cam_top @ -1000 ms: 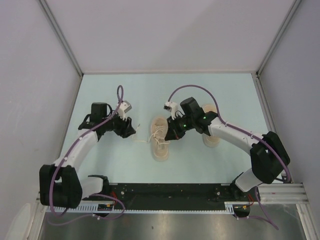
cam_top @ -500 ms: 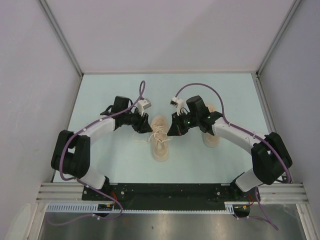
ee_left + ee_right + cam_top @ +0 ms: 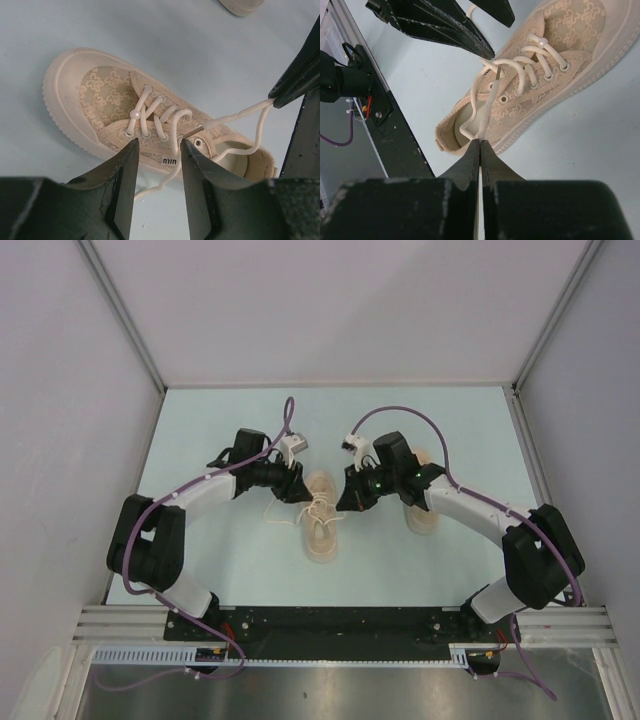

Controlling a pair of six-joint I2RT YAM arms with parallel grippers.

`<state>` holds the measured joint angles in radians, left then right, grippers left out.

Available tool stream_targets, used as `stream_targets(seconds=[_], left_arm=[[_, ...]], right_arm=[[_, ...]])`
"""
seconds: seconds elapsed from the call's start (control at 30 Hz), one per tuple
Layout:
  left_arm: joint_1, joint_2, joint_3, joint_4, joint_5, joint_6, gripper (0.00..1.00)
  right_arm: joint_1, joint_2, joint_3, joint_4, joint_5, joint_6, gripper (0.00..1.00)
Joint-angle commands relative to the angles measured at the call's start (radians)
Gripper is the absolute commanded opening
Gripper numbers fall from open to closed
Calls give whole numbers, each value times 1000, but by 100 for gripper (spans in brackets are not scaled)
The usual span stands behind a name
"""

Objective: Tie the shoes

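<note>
Found the middle shoe resting upright on its sole near the centre of the pale blue table, set lengthwise from near to far, directly between the two grippers. Spotted the second shoe off to its right, apart from it and partly hidden beneath the right arm. Saw the right gripper clenched tight on the lace, fingertips pressed together with the thin off-white cord pinched at the very tip and held off the shoe, beside the heel opening. Traced two strands from that pinch back to the shoe: one running fairly straight toward the upper eyelets and ending in a small dark tip, the other drooping in a slack curl over the heel opening. Noted the left gripper released, jaws parted and holding nothing, poised low over the opposite flank of the same shoe, astride the small printed tag by the top eyelets. Caught one loose strand trailing down from the eyelets, passing through the gap between those fingers and onto the table beyond. Could not tell, from any view, about contact between the fingers and the canvas or the strand. Made out a small round bead on the lowest crossing near the toe, and the lace ends loose rather than tied.
</note>
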<state>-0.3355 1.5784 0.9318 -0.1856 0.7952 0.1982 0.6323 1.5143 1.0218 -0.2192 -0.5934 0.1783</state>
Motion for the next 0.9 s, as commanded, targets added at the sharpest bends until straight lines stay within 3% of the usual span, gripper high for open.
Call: stream_targets(seconds=[0.0, 0.67, 0.87], left_arm=[[-7, 0, 39, 48, 22, -31, 44], [9, -6, 16, -2, 39, -10, 41], [61, -34, -14, -41, 76, 82, 43]], right_arm=[[21, -2, -11, 21, 35, -26, 0], [18, 119, -20, 168, 41, 33, 0], [23, 152, -20, 211, 24, 55, 0]])
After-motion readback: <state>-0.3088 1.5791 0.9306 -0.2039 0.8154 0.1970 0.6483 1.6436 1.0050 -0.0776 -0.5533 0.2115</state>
